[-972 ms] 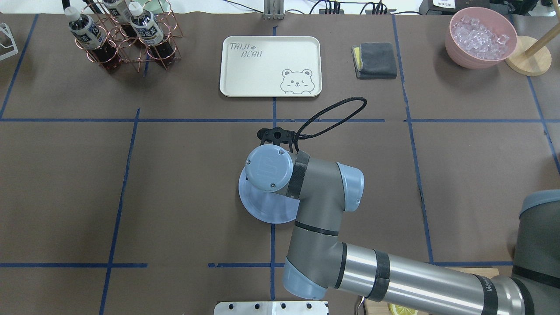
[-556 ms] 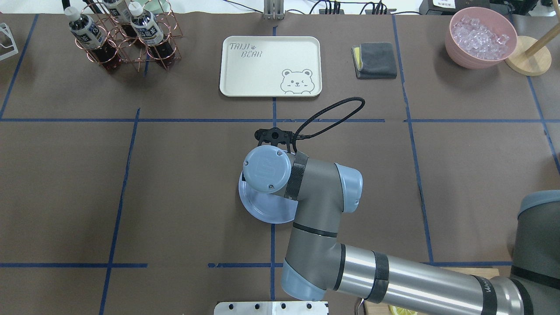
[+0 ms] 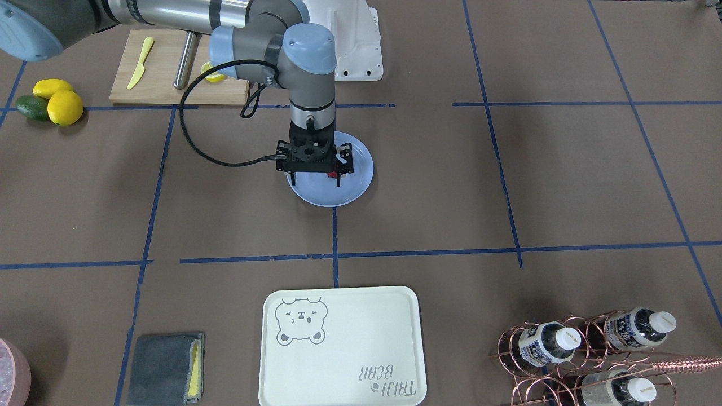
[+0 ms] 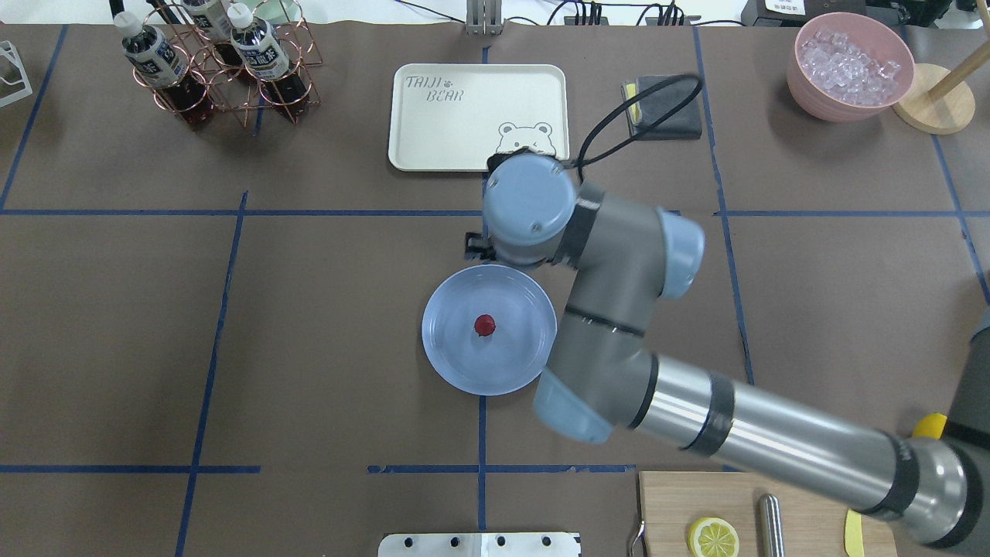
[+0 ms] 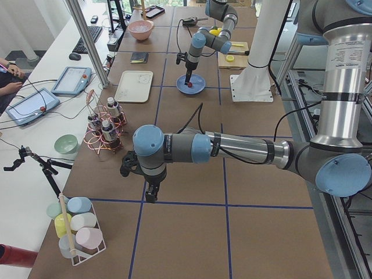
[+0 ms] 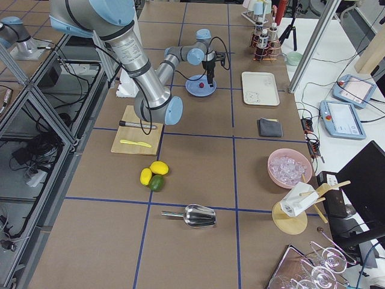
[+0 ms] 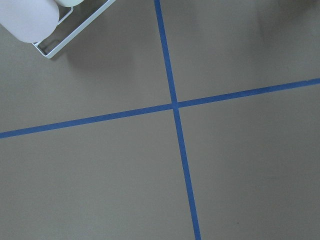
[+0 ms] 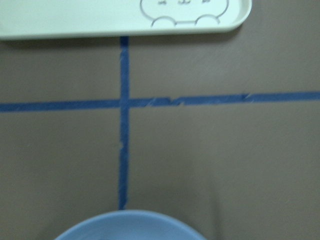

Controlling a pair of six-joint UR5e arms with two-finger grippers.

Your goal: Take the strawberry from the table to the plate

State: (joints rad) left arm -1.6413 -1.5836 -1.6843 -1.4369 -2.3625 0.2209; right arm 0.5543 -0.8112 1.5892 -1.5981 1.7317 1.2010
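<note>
Presently the tiny dark red strawberry [image 4: 485,325] lies at the centre of the round glossy light blue plate [image 4: 448,363], mid-way along the brown paper-covered bench [image 4: 116,309]. One cream rectangular bear tray [image 4: 464,131] sits toward the far edge. The right pincer [image 3: 315,171] hovers by the plate's far rim, clear of the strawberry; it is spread wide. I cannot tell how far the left pincer [image 5: 150,195] is spread. One strawberry, one plate.
</note>
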